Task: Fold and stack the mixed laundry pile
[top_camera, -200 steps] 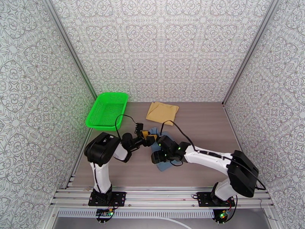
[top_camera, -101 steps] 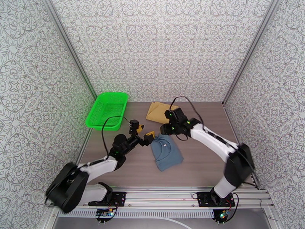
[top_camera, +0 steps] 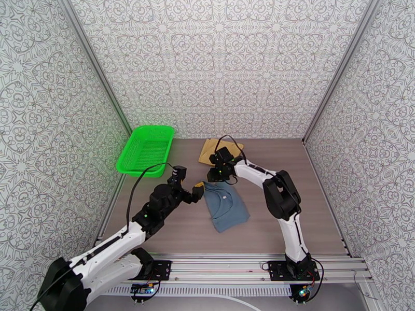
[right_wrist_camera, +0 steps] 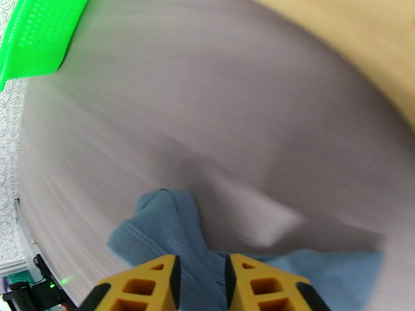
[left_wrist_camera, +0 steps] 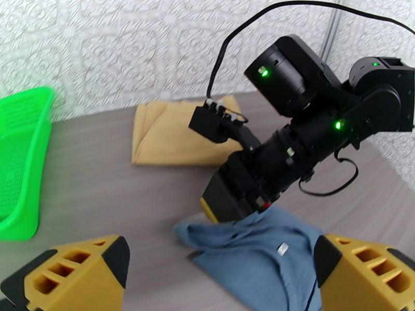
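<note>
The slate blue-grey tank top (top_camera: 226, 206) lies spread on the table's middle. My right gripper (top_camera: 211, 178) is at its far-left corner. In the right wrist view a ridge of the blue tank top (right_wrist_camera: 176, 229) lies below the narrow gap of the right gripper (right_wrist_camera: 201, 286). The left wrist view shows that right gripper (left_wrist_camera: 224, 203) from the front, just above the tank top's (left_wrist_camera: 264, 255) edge. My left gripper (top_camera: 198, 188) hovers just left of that corner, wide open and holding nothing (left_wrist_camera: 220, 257). The folded mustard-yellow cloth (top_camera: 224, 147) lies behind, partly hidden by the right wrist.
A bright green mesh basket (top_camera: 145, 150) stands at the far left of the table, seen too as the basket (left_wrist_camera: 21, 161) in the left wrist view. Patterned walls close in three sides. Bare wood lies to the right of the tank top.
The right arm swung from the near side of the tank top round to its far-left corner and its jaws narrowed above the cloth. The left arm stretched out low; its gripper stayed open.
</note>
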